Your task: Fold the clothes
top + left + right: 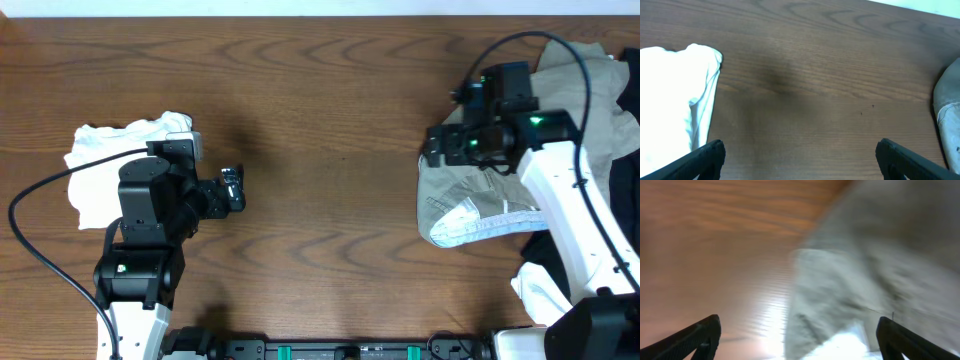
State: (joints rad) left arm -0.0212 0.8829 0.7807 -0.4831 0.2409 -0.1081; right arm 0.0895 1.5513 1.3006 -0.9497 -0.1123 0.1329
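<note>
- R pincer (440,148): jaws wide apart, nothing clamped btwn them. Wrist view is blurred, so can't tell if the tips touch cloth.
- Shorts (465,192): directly under and just ahead of R pincer, spread fairly flat, with some creases. Pale inner waistband (485,222) is turned out, on the arm side of the pincer.
- L pincer (232,190): jaws wide, empty, over bare table (330,120). White garment (105,170) lies just behind it; shorts are well apart, across from it.
- Black garment (535,250): behind R pincer, near the arm base.
- Progress, my read: early. No clean fold shows.
- Left to do: smooth creases, fold legs together, fold again, tidy.
</note>
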